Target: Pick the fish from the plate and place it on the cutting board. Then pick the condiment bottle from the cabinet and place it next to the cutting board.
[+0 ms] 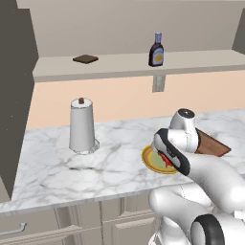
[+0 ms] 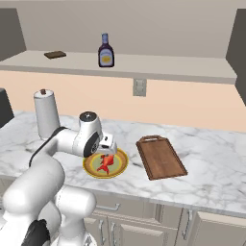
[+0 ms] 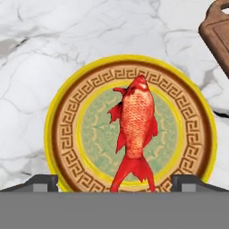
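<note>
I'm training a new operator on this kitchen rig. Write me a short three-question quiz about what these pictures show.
1. True or false: the fish lies on the plate.
2. Multiple choice: where does the condiment bottle stand? A) on the cutting board B) on the cabinet ledge C) on the marble counter
3. Fill in: in the hand view, the claw has its fingertips set ____, one on each side of the fish's tail.

Key: 1 true; 2 B; 3 apart (open).
</note>
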